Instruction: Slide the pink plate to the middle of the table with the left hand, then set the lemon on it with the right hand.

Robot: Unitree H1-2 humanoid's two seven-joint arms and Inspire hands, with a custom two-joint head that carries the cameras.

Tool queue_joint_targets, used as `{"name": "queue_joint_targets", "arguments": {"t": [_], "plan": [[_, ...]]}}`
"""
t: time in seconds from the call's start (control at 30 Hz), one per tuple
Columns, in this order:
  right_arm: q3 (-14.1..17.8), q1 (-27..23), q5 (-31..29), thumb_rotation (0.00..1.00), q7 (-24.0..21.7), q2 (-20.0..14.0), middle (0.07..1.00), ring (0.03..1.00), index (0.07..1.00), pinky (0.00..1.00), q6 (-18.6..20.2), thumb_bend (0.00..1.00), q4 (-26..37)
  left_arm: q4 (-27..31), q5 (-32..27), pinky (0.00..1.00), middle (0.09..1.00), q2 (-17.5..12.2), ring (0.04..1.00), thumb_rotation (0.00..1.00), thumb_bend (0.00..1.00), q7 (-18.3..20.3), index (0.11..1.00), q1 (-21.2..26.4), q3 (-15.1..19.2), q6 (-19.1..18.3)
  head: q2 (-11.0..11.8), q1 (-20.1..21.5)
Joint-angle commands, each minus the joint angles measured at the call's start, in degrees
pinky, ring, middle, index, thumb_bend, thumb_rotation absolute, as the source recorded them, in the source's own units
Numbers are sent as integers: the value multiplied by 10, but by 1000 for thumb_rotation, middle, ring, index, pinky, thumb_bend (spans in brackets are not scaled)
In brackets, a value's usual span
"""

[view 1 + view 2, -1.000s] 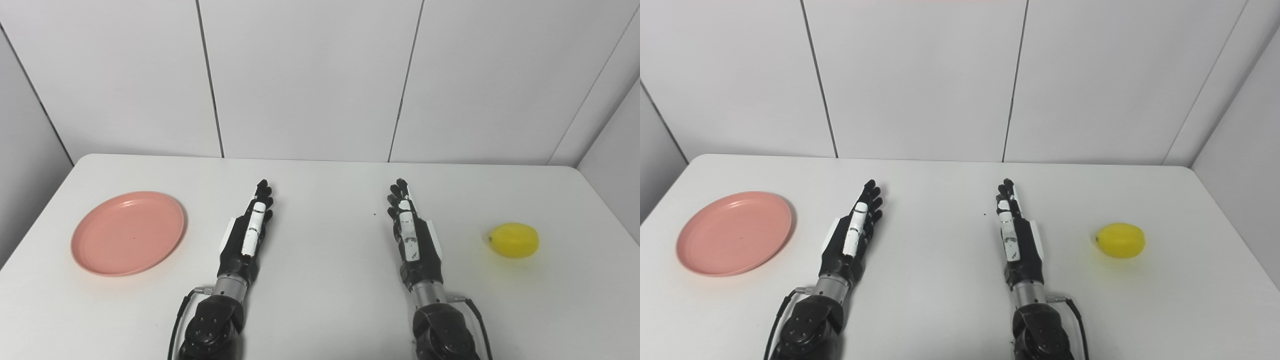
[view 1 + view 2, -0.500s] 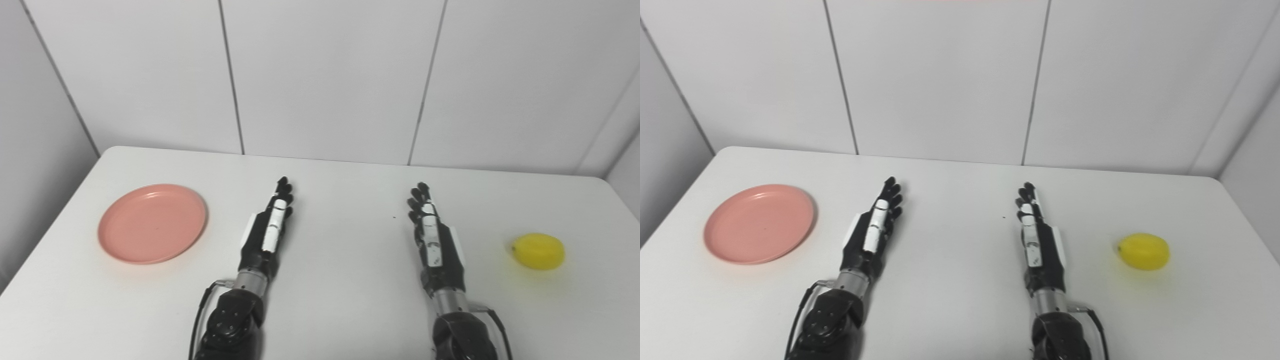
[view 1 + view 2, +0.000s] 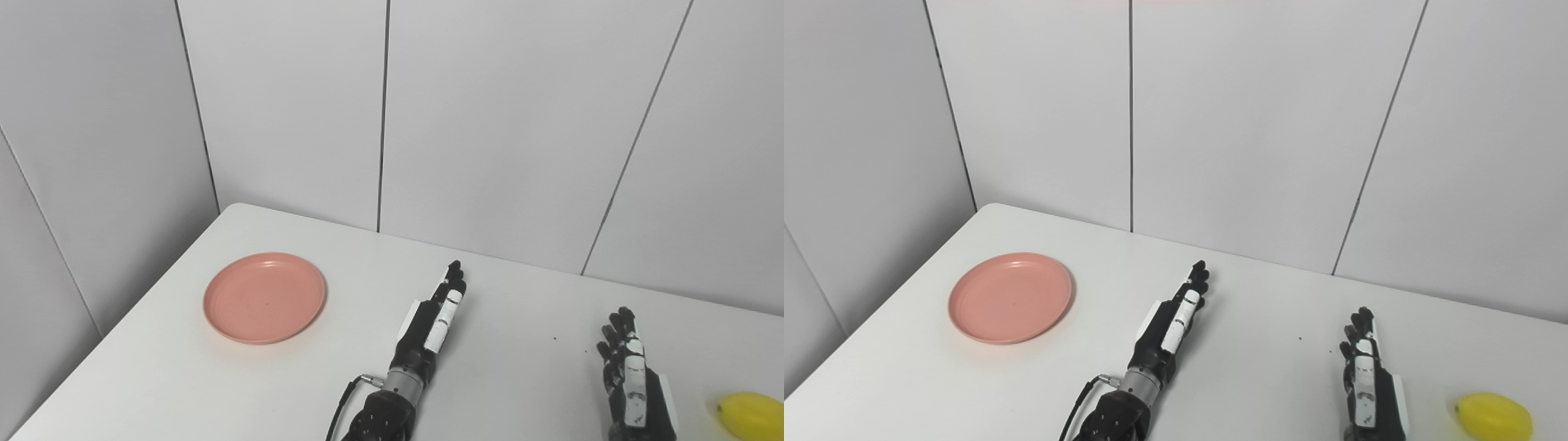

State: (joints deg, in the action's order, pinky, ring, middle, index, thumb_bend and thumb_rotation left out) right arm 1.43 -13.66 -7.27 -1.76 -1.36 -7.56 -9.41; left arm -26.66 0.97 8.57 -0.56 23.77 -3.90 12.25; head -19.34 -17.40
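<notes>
Pink plate (image 3: pixel 264 297) is seen lying flat on the white counter (image 3: pixel 520 318) near its left edge, toward the far left corner, with nothing on it. It is touched by neither hand. The left hand (image 3: pixel 430 318) is laid out over the middle of the counter, well apart from the plate, with its fingers (image 3: pixel 454 278) stretched straight toward the far edge and nothing held. The right hand (image 3: pixel 1366 373) is placed nearer the right edge, likewise flat and extended, its fingers apart and empty; its wrist is cut off by the lower border of both views. Whether the palms rest on the surface or hover just above it cannot be made out with certainty. The lemon (image 3: pixel 1493 416) is found on its side near the right edge, close to the near side of the counter, just beside the right hand but not touching it. In the left eye view the lemon is partly cropped.
</notes>
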Motion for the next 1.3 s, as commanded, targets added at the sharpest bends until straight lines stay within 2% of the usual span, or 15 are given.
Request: {"name": "queue_joint_targets", "arguments": {"t": [0.0, 0.23, 0.37, 0.53, 0.6, 0.8, 1.07, 1.17, 1.27], "plan": [[4, -4, -1, 1000, -1, 1, 992, 1000, 998, 1000, -6, 533, 23, -28, -8, 1000, 1000, 0, 1000, 1000, 533, 5, 1000, -23, 2, 18, 4, -4], [3, 1, -4, 1000, 2, 5, 1000, 1000, 1000, 1000, 21, 467, 52, 18, -5, 1000, 999, -8, 996, 1000, 551, 3, 995, -27, 3, 6, 11, -6], [3, 2, -4, 1000, 3, 7, 1000, 1000, 1000, 1000, 37, 448, 68, 63, -18, 1000, 988, -25, 1000, 1000, 565, 27, 985, -30, 3, 1, 13, -10], [3, 1, 2, 1000, 6, 9, 1000, 1000, 1000, 1000, 43, 425, 75, 129, -18, 1000, 965, -53, 981, 1000, 627, 40, 958, -34, 4, -43, 18, -15], [3, 1, 4, 1000, 7, 10, 1000, 1000, 1000, 1000, 44, 416, 76, 148, -15, 953, 942, -61, 946, 1000, 618, 39, 935, -35, 6, -49, 19, -18], [3, 4, 3, 1000, 10, 12, 1000, 1000, 1000, 1000, 50, 410, 85, 196, 6, 820, 868, -68, 850, 1000, 600, 5, 865, -40, 23, -65, 20, -22], [1, 5, 6, 1000, 10, 14, 1000, 1000, 1000, 1000, 53, 391, 95, 229, 18, 824, 820, -72, 817, 1000, 617, -26, 830, -38, 44, -69, 20, -28], [0, 5, 6, 1000, 9, 14, 1000, 1000, 1000, 1000, 57, 383, 99, 226, 28, 803, 799, -80, 790, 1000, 608, -41, 809, -30, 58, -55, 20, -29], [-1, 5, 6, 1000, 10, 15, 1000, 1000, 1000, 1000, 58, 373, 101, 226, 38, 816, 787, -96, 793, 1000, 603, -55, 797, -20, 75, -59, 21, -31]]}}
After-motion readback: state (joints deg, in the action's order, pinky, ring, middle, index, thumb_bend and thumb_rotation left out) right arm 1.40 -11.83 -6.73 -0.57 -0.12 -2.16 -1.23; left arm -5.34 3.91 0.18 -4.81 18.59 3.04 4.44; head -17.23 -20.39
